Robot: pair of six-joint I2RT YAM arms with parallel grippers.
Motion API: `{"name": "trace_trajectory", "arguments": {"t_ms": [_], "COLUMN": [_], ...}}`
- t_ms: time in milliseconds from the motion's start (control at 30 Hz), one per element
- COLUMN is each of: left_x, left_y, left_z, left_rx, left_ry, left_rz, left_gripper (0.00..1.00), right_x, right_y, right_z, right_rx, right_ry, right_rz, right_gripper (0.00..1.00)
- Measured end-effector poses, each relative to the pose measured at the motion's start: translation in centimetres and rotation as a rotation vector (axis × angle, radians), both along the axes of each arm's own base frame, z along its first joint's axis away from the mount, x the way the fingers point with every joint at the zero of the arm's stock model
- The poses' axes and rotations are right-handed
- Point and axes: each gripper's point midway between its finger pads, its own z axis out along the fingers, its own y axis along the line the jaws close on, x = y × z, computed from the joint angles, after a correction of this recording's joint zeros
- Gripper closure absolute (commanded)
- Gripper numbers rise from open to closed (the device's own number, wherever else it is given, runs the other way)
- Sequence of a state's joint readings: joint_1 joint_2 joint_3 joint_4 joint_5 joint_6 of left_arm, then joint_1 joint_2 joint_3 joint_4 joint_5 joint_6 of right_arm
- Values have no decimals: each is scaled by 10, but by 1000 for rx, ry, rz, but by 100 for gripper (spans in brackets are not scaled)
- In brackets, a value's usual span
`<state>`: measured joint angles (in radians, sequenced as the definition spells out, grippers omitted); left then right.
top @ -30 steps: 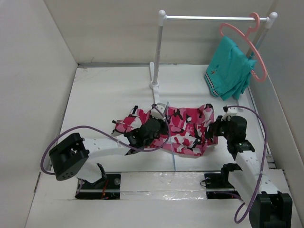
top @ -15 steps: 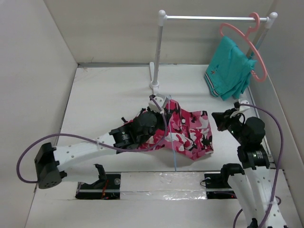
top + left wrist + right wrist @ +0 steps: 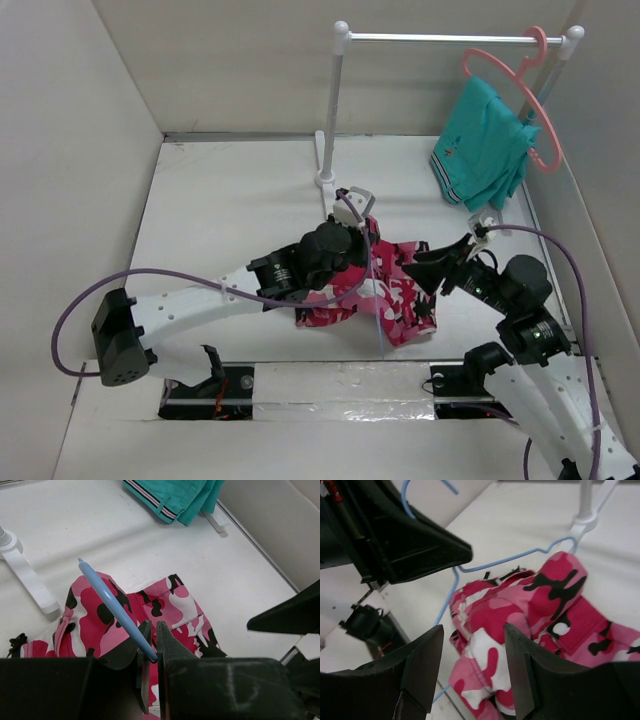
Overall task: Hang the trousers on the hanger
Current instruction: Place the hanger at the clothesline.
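The right gripper (image 3: 432,268) reaches in from the right with its fingers spread wide and nothing between them. In its wrist view it hangs over the right end of the trousers (image 3: 400,292).

The trousers lie bunched on the table (image 3: 220,200), mid-width and towards the near side, between the two grippers. The thin blue hanger (image 3: 377,320) crosses the heap, one wire running towards the near edge. Cloth covers part of its triangle, and I cannot tell whether a leg passes through.

The left gripper (image 3: 152,641) comes in from the left, pinched tight on the hanger's wire above the pink cloth. Its arm hides the left end of the heap.

Farther back stands a white rack (image 3: 333,110). At the far right a teal garment (image 3: 485,140) hangs from a salmon hanger (image 3: 540,100), well apart from the trousers.
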<state>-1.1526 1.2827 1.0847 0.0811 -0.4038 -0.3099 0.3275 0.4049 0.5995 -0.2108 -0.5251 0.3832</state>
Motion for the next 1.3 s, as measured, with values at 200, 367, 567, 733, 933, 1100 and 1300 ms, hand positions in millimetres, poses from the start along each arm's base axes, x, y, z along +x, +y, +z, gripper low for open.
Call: {"name": "trace_trajectory", "arguments": {"t_ms": [200,367,567,733,933,1100,1300], "left_x": [5,9,9,9,10,10,10], "left_y": [-18,-26,-32,-30,-26,-31,-28], "left_z": [-10,-11,-10,-13,-14,10,78], "left_rx": [35,41,34,53,76,-20,-201], "left_ry": [7,4,5,3,-7,-16,-77], "left_rz": [-19,-24,-38,-44,-37,-56,-76], "left_gripper": [100,100,100,100,99,56,25], "right_x": [-13,-25,-29,-26,-18,-25,-21], "right_y": [27,50,67,79,81,89,94], "right_z": [-17,-37,-60,-75,-82,-70,-49], "right_rx": [-8,-10,-15,12,93,197,291], "right_ry": [83,147,204,269,356,369,353], "right_rz": [124,207,215,192,99,120,121], "right_gripper": [42,45,58,89,100,100,100]}}
